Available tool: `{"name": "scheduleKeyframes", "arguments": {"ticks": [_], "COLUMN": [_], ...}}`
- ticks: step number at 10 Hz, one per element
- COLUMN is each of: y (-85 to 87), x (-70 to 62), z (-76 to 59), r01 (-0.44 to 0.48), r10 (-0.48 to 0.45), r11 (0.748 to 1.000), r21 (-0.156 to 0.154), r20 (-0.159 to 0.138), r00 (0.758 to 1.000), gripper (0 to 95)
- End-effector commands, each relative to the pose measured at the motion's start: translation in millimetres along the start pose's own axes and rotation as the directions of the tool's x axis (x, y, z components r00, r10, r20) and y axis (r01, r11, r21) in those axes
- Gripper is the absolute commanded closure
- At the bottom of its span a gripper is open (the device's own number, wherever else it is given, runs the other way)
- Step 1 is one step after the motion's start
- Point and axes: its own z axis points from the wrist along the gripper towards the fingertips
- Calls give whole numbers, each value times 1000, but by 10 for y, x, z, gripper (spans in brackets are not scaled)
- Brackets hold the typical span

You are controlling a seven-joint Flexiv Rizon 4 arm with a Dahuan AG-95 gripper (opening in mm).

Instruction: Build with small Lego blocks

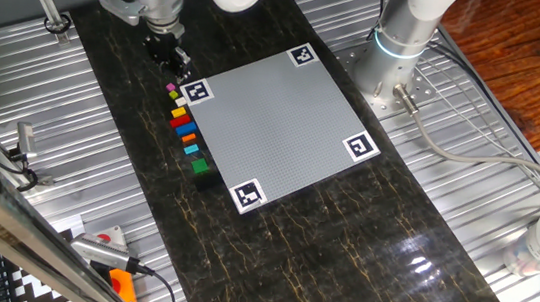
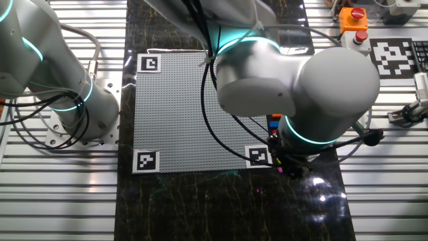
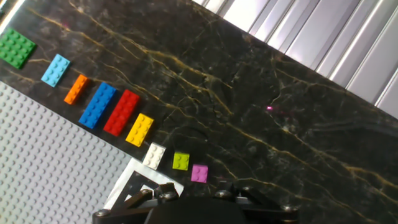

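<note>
Gripper (image 1: 171,60) poised above the far end of the brick row, fingers in sight, partly open. Just below: pink brick (image 3: 199,173), then lime (image 3: 181,162), white (image 3: 153,155), yellow (image 3: 140,130), red (image 3: 121,112), blue (image 3: 97,105), orange (image 3: 76,89), light blue (image 3: 55,70), green (image 3: 15,47). Lined up beside the grey plate (image 1: 278,122), likely for easy one-by-one picking.

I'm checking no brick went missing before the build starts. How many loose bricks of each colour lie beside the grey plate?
Counted in the hand view:
green brick: 1
light blue brick: 1
orange brick: 1
dark blue brick: 1
red brick: 1
yellow brick: 1
white brick: 1
lime brick: 1
pink brick: 1
Total: 9
</note>
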Motion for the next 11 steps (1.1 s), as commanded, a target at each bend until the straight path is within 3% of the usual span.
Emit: {"name": "scheduleKeyframes", "arguments": {"ticks": [1, 7, 8, 11], "y": [-14, -35, -35, -35], "x": [-3, -21, -21, -23], "z": [60, 201, 214, 241], "r01": [1, 4, 3, 5], "r10": [-1, -5, -4, -6], "r11": [1000, 1000, 1000, 1000], "r21": [6, 16, 16, 18], "r20": [12, 39, 39, 42], "r00": [1000, 999, 999, 999], "gripper": [760, 760, 570, 570]}}
